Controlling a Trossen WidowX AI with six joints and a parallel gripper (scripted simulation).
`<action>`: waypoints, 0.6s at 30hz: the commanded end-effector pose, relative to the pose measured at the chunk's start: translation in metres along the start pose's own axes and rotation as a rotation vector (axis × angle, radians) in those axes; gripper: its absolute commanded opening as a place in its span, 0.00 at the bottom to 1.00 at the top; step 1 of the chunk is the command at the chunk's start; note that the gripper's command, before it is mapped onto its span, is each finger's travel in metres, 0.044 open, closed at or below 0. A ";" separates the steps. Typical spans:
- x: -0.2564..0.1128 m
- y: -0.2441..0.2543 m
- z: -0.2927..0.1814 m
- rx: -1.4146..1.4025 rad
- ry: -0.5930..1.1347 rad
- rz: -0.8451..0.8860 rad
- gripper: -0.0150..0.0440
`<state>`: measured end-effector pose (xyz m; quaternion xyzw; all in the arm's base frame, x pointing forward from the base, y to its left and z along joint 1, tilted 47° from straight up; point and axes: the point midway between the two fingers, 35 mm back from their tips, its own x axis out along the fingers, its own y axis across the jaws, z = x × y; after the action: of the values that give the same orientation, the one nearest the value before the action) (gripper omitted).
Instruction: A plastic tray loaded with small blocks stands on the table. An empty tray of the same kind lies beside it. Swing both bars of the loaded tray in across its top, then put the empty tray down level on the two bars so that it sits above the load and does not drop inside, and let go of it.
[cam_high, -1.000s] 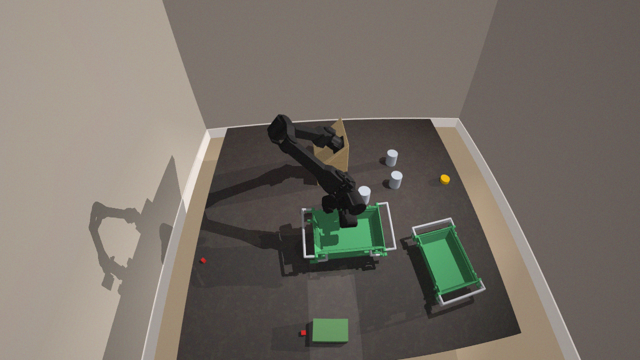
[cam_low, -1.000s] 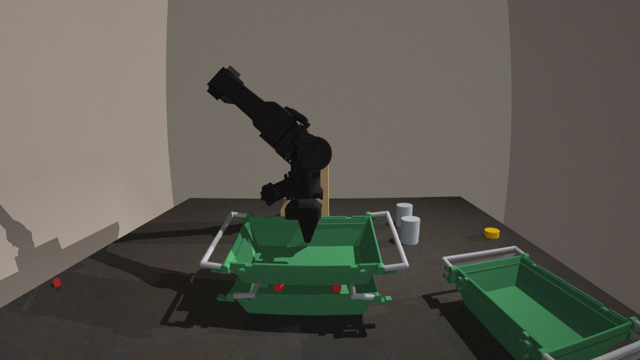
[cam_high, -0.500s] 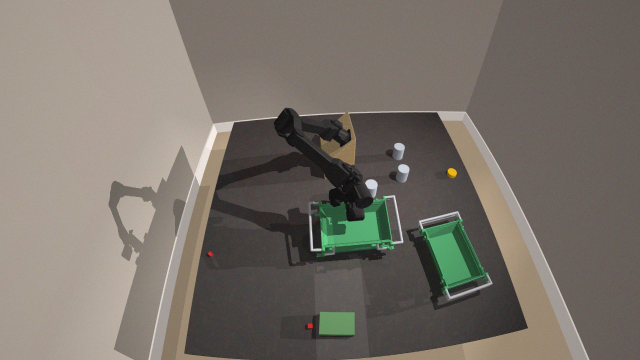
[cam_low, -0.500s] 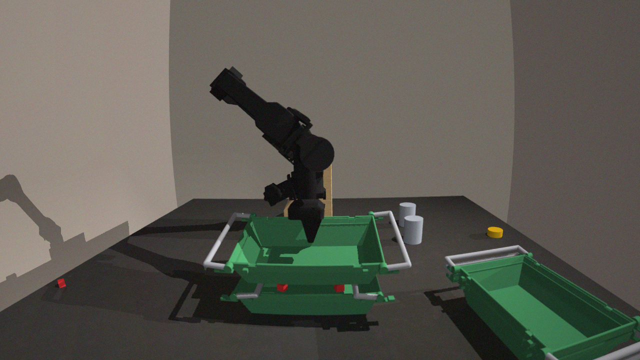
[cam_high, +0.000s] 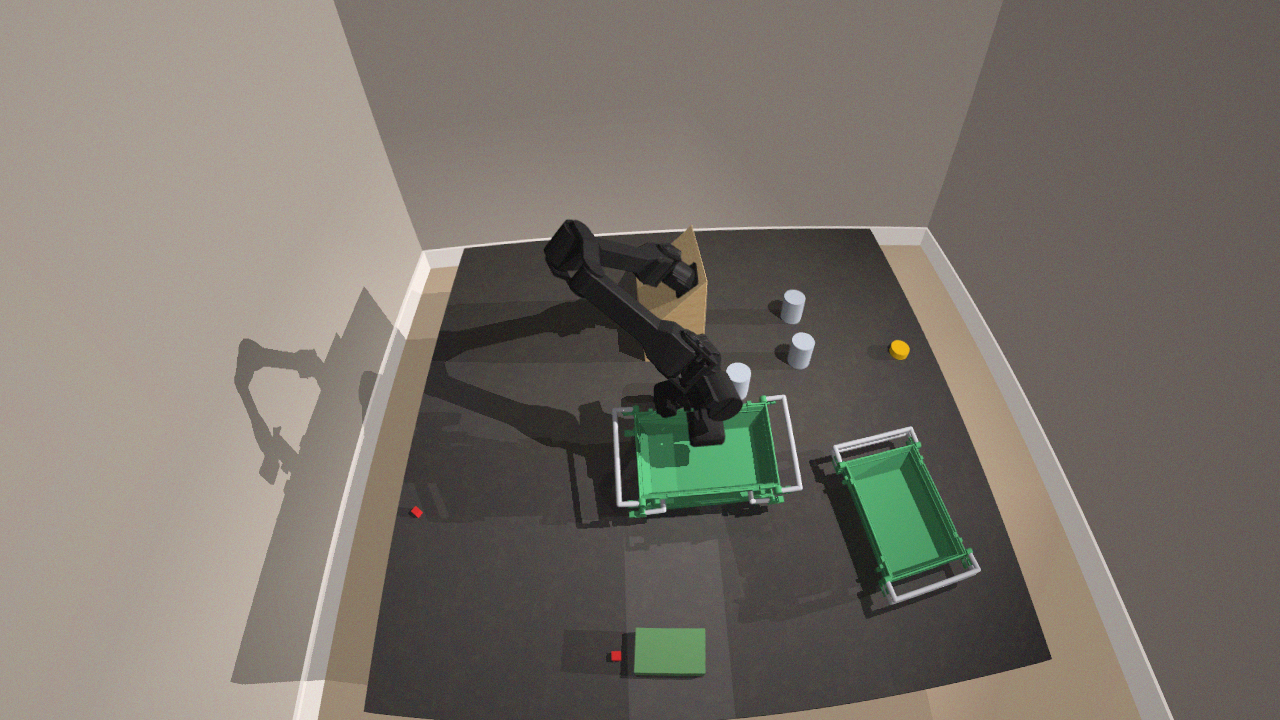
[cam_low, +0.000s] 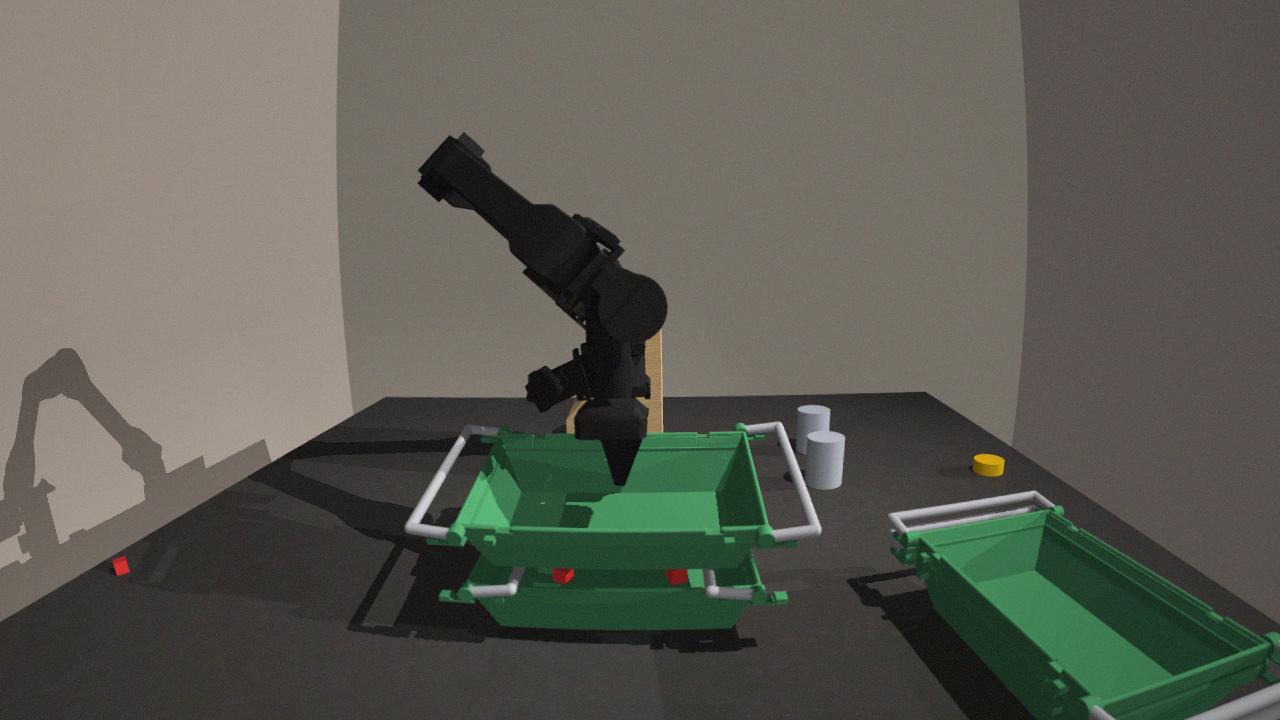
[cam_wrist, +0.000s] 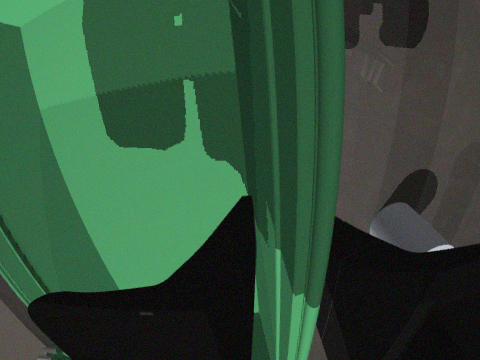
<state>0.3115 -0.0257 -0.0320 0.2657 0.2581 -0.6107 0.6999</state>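
My gripper (cam_high: 706, 438) (cam_low: 619, 481) (cam_wrist: 266, 203) is shut on the far long wall of the empty green tray (cam_high: 702, 492) (cam_low: 617, 548) (cam_wrist: 310, 150). It holds this tray about level, directly above the loaded green tray (cam_low: 617, 610). The loaded tray's left bar (cam_low: 490, 591) and right bar (cam_low: 729, 592) are swung in, their ends passing under the upper tray. Two red blocks (cam_low: 563, 575) (cam_low: 677, 576) show in the gap between the trays. The upper tray's own bars are swung outward. Whether its underside touches the lower bars is hidden.
Another green tray (cam_high: 861, 522) (cam_low: 975, 617) stands at the right. Three grey cylinders (cam_high: 793, 307) (cam_high: 801, 351) (cam_high: 737, 379) and a yellow disc (cam_high: 899, 350) (cam_low: 988, 465) stand behind. A brown box (cam_high: 684, 313) is near the arm base. A green block (cam_high: 669, 651) and small red cubes (cam_high: 615, 655) (cam_high: 416, 512) lie about.
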 end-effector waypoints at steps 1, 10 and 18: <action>0.005 -0.006 0.002 -0.005 -0.004 -0.023 0.25; 0.004 -0.003 0.001 -0.002 -0.002 -0.008 0.25; 0.012 -0.009 0.002 -0.005 -0.004 -0.024 0.25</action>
<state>0.3114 -0.0294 -0.0358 0.2671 0.2568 -0.6091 0.7012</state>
